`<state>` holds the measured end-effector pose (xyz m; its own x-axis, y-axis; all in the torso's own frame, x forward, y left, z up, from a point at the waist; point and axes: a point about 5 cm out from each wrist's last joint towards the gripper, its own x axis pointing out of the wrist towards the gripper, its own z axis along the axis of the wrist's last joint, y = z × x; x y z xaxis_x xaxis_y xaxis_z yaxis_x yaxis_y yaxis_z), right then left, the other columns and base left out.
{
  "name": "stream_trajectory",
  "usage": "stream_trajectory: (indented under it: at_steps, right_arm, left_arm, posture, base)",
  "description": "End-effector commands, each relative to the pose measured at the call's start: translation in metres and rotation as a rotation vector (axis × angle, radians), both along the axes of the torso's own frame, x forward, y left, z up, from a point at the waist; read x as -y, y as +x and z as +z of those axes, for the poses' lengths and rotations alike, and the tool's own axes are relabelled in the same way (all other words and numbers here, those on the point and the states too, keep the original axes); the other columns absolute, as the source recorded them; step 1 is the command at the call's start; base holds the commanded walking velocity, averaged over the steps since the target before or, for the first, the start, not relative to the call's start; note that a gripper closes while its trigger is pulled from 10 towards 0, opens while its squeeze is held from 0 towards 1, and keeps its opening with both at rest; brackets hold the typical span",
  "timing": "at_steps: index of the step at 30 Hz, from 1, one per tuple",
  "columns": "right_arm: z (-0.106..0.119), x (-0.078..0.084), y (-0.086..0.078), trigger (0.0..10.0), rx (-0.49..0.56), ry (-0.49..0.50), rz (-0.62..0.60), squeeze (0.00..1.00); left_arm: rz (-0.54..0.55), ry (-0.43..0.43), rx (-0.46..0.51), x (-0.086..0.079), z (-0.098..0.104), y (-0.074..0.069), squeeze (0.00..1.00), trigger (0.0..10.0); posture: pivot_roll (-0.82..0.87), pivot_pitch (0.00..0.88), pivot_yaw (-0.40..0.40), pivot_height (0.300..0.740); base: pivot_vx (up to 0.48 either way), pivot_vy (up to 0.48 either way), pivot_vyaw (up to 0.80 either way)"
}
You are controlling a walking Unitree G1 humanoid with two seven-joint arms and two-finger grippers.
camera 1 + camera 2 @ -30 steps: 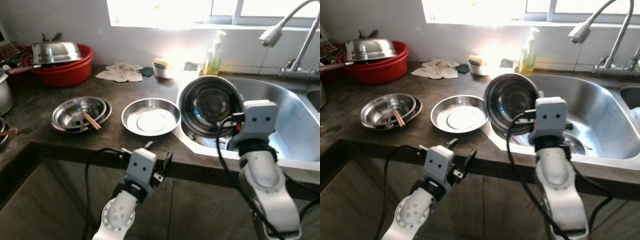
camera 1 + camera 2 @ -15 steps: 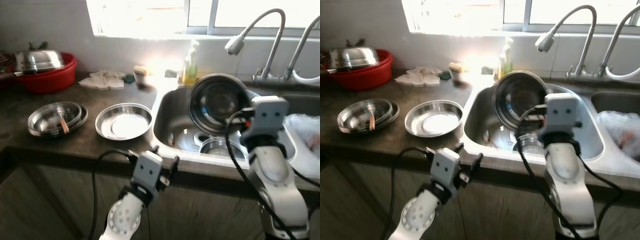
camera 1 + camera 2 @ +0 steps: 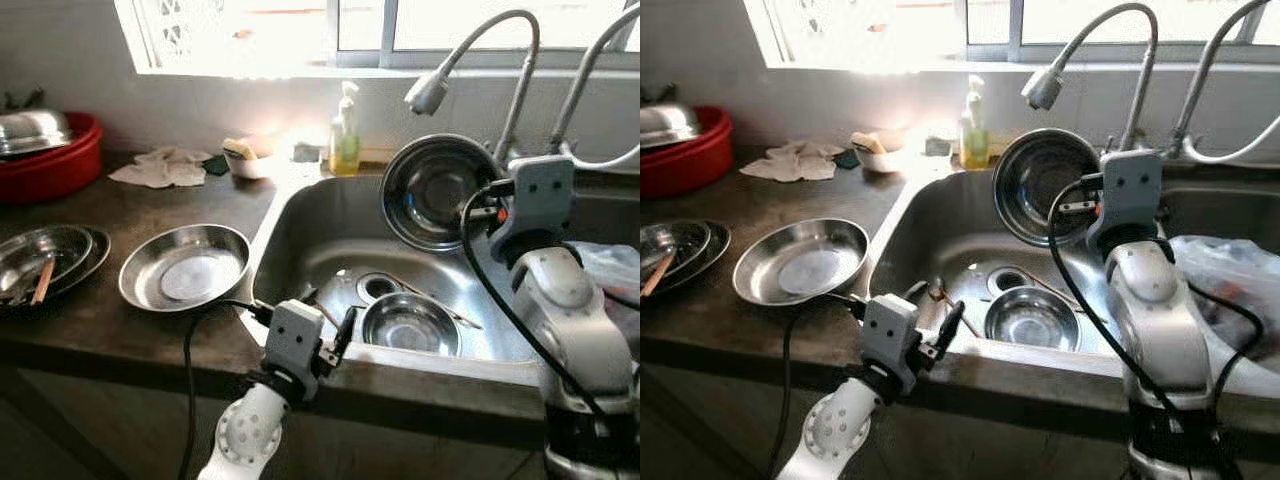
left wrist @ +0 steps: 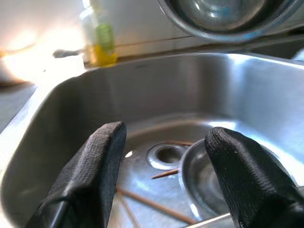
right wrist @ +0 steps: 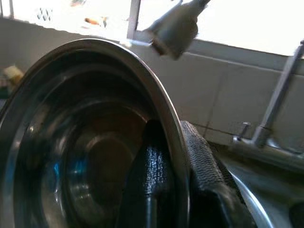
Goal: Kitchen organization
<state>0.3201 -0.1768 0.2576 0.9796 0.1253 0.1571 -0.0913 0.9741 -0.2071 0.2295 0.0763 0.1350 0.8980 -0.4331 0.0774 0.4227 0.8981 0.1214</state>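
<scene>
At nine o'clock on the dark tabletop (image 3: 120, 215) sits a red basin (image 3: 45, 165) carrying a steel lid (image 3: 30, 128). Toward eight o'clock lie stacked steel plates (image 3: 40, 262) with a chopstick (image 3: 42, 280) across them. Just beside them, nearer the sink, rests a shallow steel dish (image 3: 184, 268). At eleven o'clock a crumpled cloth (image 3: 160, 168) lies by the wall, with a soap bottle (image 3: 344, 130) near twelve.

The left end effector (image 3: 325, 330) hovers at six o'clock over the sink's (image 3: 300, 225) front rim, its black fingers (image 4: 90, 175) spread apart and holding nothing. Beyond them, on the sink floor, lie a small steel bowl (image 3: 410, 325) beside the drain (image 3: 378, 288) and loose chopsticks (image 4: 156, 204).

At two o'clock the right end effector (image 5: 175, 180) is clenched on the rim of a large steel bowl (image 3: 432, 192), one finger inside and one outside, holding it tilted on edge above the sink, under the faucet head (image 3: 427, 92). At three o'clock a plastic bag (image 3: 1230, 290) lies in the neighbouring basin.
</scene>
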Motion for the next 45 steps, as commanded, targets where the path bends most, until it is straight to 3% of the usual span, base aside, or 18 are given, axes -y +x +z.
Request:
stream_trajectory:
  at_steps: [1,3,8,13,26,33,34,45]
  right_arm:
    - [0.003,-0.001,0.004,10.0,-0.015,0.001,0.024,0.0]
    - [-0.001,0.002,0.018,10.0,-0.115,-0.008,0.039,0.0]
    - [-0.01,0.0,0.034,10.0,-0.242,0.03,0.084,0.0]
    - [-0.036,-0.006,0.052,10.0,-0.389,-0.032,0.111,0.0]
    - [-0.07,-0.005,0.06,10.0,-0.563,-0.025,0.118,0.0]
    - [-0.097,0.011,0.056,10.0,-0.675,-0.065,0.034,0.0]
    - [-0.101,0.013,0.054,10.0,-0.692,-0.06,0.033,1.0]
    - [-0.099,0.012,0.054,10.0,-0.66,-0.04,0.029,1.0]
  left_arm:
    - [0.001,0.001,-0.011,0.0,-0.002,-0.002,0.0,10.0]
    - [0.003,0.0,-0.017,0.0,-0.003,-0.004,0.0,10.0]
    - [-0.002,-0.002,-0.028,0.002,-0.003,-0.007,0.0,10.0]
    - [0.001,-0.007,-0.039,0.002,-0.002,-0.012,0.0,10.0]
    - [0.015,-0.02,-0.06,-0.003,0.003,-0.024,0.0,10.0]
    - [0.019,-0.027,-0.076,-0.004,0.005,-0.031,0.0,10.0]
    - [0.019,-0.03,-0.079,-0.003,0.005,-0.032,0.0,10.0]
    - [0.018,-0.031,-0.09,-0.002,0.004,-0.031,0.0,10.0]
  posture:
    - [0.09,0.023,-0.051,0.74]
    - [0.09,0.028,-0.054,0.74]
    - [0.1,0.044,-0.06,0.74]
    - [0.12,0.075,-0.073,0.74]
    - [0.15,0.138,-0.086,0.74]
    - [0.16,0.157,-0.088,0.74]
    - [0.16,0.154,-0.09,0.74]
    - [0.15,0.131,-0.094,0.74]
  base:
    - [0.0,0.0,0.0]
    - [0.0,0.0,0.0]
    - [0.0,0.0,0.0]
    - [0.0,0.0,0.0]
    - [0.0,0.0,0.0]
    - [0.0,0.0,0.0]
    - [0.0,0.0,0.0]
    - [0.0,0.0,0.0]
